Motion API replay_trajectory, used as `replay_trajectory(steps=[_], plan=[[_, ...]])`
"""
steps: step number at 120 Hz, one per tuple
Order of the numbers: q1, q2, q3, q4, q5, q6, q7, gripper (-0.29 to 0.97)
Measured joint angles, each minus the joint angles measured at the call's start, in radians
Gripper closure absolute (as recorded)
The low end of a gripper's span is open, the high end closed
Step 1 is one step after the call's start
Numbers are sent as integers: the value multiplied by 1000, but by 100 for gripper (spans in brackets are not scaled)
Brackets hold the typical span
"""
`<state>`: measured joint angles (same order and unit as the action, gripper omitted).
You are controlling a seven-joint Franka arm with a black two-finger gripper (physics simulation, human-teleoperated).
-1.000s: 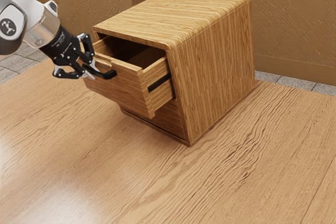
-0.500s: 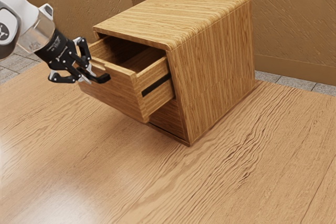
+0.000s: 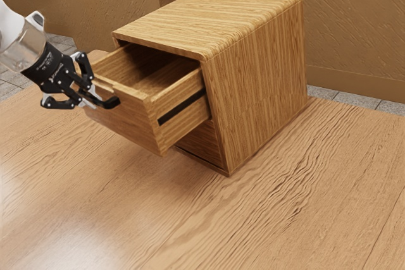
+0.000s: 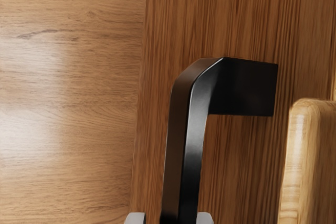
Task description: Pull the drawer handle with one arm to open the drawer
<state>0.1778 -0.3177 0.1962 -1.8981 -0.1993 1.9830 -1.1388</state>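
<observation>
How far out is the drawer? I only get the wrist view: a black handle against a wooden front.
Observer: In the exterior view the drawer stands well out of the cabinet, its inside visible from above.
Operator: Is the hand on the handle?
Observer: Yes. The hand is closed around the handle at the drawer's front, with the arm coming in from the exterior view's left.
</observation>
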Motion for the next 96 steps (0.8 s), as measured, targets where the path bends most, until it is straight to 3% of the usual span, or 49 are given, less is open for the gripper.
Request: replay_trajectory(steps=[96], plan=[[29, -177, 2, -161, 10, -9, -4, 66]])
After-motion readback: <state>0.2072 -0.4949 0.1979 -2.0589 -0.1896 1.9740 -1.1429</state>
